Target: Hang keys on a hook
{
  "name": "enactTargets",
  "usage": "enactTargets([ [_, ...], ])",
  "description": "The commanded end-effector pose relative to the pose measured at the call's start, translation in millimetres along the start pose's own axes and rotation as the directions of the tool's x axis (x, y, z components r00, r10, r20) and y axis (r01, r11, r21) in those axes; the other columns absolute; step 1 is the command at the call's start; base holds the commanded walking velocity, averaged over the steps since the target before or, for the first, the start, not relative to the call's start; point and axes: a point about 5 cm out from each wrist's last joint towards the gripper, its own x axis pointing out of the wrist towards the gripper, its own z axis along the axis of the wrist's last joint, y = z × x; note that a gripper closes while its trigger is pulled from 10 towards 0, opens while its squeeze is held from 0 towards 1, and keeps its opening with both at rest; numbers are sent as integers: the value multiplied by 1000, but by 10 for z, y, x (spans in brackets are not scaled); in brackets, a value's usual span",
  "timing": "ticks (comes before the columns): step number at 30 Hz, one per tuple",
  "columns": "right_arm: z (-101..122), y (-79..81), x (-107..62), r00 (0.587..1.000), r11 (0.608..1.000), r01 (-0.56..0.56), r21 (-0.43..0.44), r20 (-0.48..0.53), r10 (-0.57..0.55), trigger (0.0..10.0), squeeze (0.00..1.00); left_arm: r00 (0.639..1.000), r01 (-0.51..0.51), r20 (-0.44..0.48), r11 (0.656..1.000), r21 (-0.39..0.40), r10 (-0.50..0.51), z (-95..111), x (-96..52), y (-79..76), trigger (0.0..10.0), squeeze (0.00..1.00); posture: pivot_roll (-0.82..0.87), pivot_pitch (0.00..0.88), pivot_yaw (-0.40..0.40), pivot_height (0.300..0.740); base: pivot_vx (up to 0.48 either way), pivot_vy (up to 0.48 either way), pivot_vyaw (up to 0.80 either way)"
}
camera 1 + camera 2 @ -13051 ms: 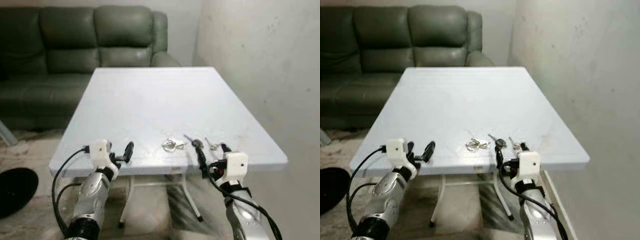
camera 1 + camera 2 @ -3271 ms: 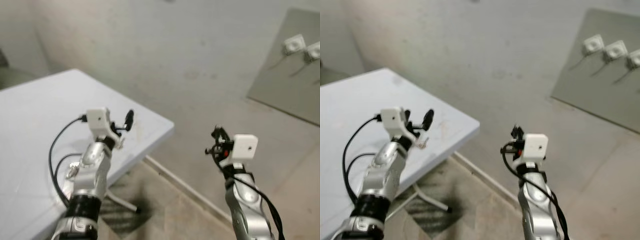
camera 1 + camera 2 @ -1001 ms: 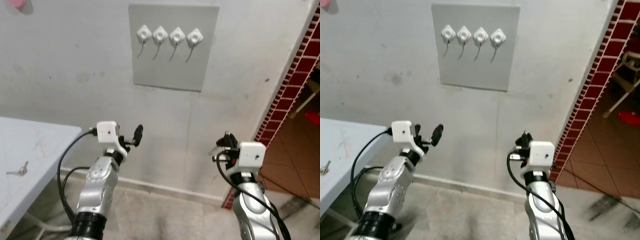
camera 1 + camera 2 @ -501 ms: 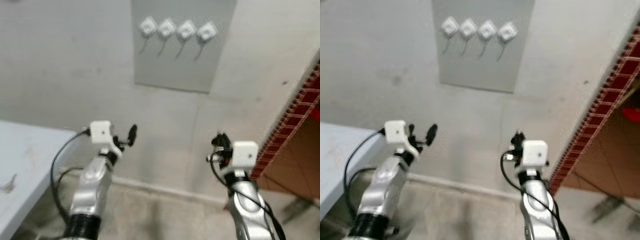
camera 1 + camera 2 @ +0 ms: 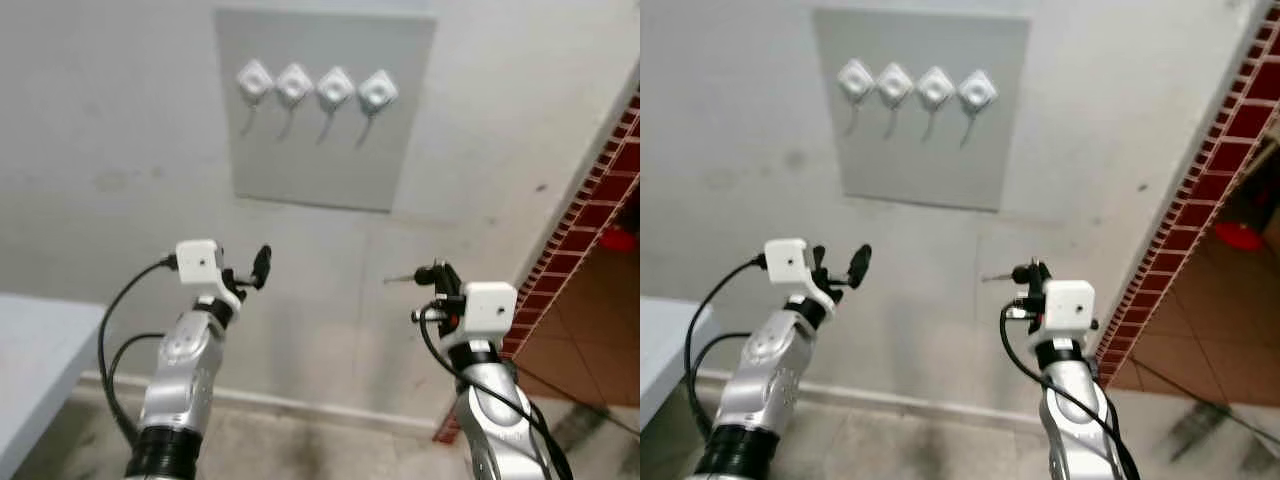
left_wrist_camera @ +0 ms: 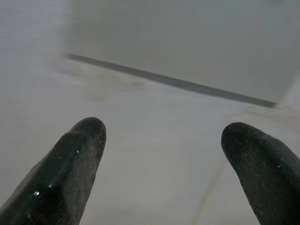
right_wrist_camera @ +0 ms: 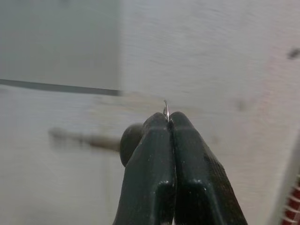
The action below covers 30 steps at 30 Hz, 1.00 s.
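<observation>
Keys (image 7: 165, 110) pinched in right tool (image 7: 169, 123), below hooks (image 5: 316, 88).

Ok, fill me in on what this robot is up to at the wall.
The robot faces a grey wall panel carrying a row of four white hooks. Its right gripper is pinched shut on a key, whose blade sticks out sideways, held up below the panel and apart from it. The left gripper is raised beside it, fingers apart, holding nothing. No key hangs on a hook yet.
</observation>
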Motion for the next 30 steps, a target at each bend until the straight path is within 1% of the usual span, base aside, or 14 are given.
enactTargets([
  [1,23,-51,5,1000,1000,18,-4,3,-18,10000,0,1000,15,0,1000,-2,-15,19,19,-36,10000,0,-61,0,-6,740,341,0,0],
  [6,22,-43,8,1000,1000,16,-4,3,-16,10000,0,1000,15,13,1000,6,-15,32,19,-35,10000,0,-59,0,-6,740,341,0,0],
  [9,24,-28,16,1000,1000,4,-3,3,-4,10000,0,1000,10,30,1000,2,-10,43,16,-51,10000,0,-58,0,-6,740,0,0,0],
  [13,32,-6,41,1000,1000,-31,-5,4,31,10000,0,998,38,44,999,-4,-37,69,8,-110,10000,0,-58,0,-6,740,0,0,0],
  [14,44,-2,61,999,999,-43,-5,10,43,10000,0,998,51,39,999,11,-52,75,15,-142,10000,0,-60,0,-5,740,0,0,0],
  [17,92,30,147,996,996,-88,-3,23,88,10000,0,993,108,39,991,73,-111,87,13,-270,10000,0,-62,0,-6,740,0,0,0],
  [18,92,30,147,996,996,-88,-3,23,88,10000,0,993,108,39,991,73,-111,87,13,-270,10000,0,-62,0,-6,740,0,0,0],
  [20,152,64,219,991,992,-124,18,45,123,10000,0,988,148,38,984,103,-153,93,15,-362,10000,0,-59,0,-8,740,0,0,0],
  [21,152,64,219,991,992,-124,18,45,123,10000,0,988,148,38,984,103,-153,93,15,-362,10000,0,-59,0,-8,740,0,0,0],
  [23,236,97,357,983,984,-172,36,74,169,10000,0,974,214,53,969,125,-222,125,21,-498,10000,0,-57,0,-8,740,0,0,0],
  [24,236,97,357,983,984,-172,36,74,169,10000,0,974,214,53,969,125,-222,125,21,-498,10000,0,-57,0,-8,740,0,0,0],
  [27,293,101,460,976,978,-203,39,89,199,10000,0,963,252,59,955,156,-264,158,36,-584,10000,0,-54,0,-10,740,0,0,0],
  [28,334,111,521,967,970,-238,48,102,233,10000,0,958,266,69,951,158,-279,200,61,-621,10000,0,-54,0,-11,740,0,0,0],
  [30,384,110,592,960,963,-263,55,117,255,10000,0,953,279,73,945,172,-295,240,97,-653,10000,0,-50,0,-12,740,0,0,0],
])
